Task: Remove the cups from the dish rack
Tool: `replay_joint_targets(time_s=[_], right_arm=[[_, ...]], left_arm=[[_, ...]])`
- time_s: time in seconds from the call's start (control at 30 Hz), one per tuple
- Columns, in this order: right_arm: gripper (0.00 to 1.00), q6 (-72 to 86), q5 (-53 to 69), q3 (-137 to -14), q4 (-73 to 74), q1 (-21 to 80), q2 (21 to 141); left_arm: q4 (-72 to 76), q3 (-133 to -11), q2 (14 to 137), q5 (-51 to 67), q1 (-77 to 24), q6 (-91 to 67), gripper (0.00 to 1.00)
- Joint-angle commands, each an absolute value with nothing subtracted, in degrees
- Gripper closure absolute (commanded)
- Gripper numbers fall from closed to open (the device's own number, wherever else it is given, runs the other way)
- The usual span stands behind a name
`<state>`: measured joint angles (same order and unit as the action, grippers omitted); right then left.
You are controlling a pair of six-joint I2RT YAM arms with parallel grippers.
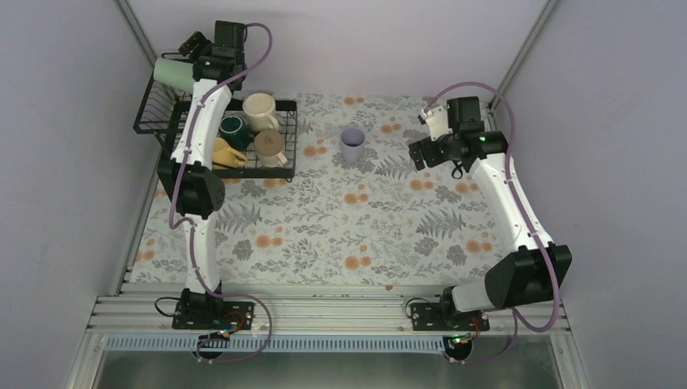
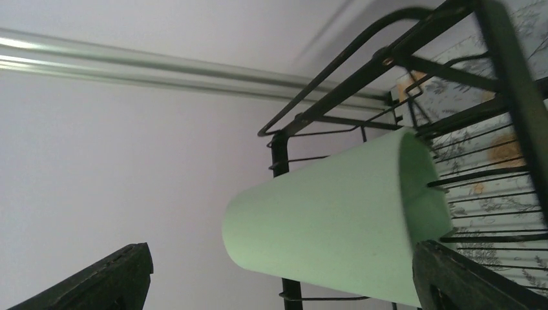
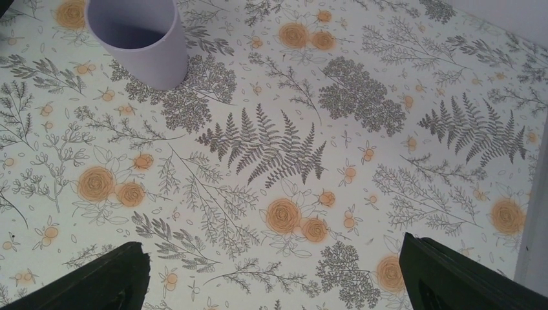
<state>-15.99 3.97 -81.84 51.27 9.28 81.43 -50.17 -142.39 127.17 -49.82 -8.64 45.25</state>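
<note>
The black wire dish rack (image 1: 289, 130) stands at the far left. A mint-green cup (image 1: 174, 74) lies on its side on the raised basket tier, and in the left wrist view (image 2: 329, 216) its mouth faces right against the rack's wires (image 2: 362, 71). My left gripper (image 1: 194, 58) is open around this cup; the right finger (image 2: 465, 281) is near its rim and the left finger (image 2: 110, 281) is well clear. A cream mug (image 1: 259, 109), a dark teal mug (image 1: 235, 127), a beige mug (image 1: 269, 146) and a yellow mug (image 1: 227, 154) sit in the flat tray. A lavender cup (image 1: 352, 146) stands upright on the table. My right gripper (image 1: 421, 154) is open and empty to its right.
The floral tablecloth (image 1: 340, 227) covers the table. In the right wrist view the lavender cup (image 3: 139, 39) is at the top left, away from my open gripper (image 3: 274, 278). Grey walls close in on the left, right and back; a metal rail (image 2: 161, 61) runs behind the rack.
</note>
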Motion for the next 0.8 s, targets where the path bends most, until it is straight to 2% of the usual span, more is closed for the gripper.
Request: replay_joint_targets(time_s=[0.0, 0.43, 0.77], right_arm=[[0.00, -15.6, 3.1, -80.6, 49.4, 10.1, 80.4], [0.00, -15.3, 3.2, -79.7, 49.1, 10.3, 80.1], [0.00, -15.1, 3.6, -80.2, 48.8, 10.4, 81.1]], left_arm=[[-52.3, -142.5, 127.4, -51.4, -7.4, 42.9, 0.00], [-54.1, -141.0, 127.7, -47.5, -6.9, 39.4, 0.00], [-49.6, -139.7, 130.0, -49.7, -5.4, 41.2, 0.00]])
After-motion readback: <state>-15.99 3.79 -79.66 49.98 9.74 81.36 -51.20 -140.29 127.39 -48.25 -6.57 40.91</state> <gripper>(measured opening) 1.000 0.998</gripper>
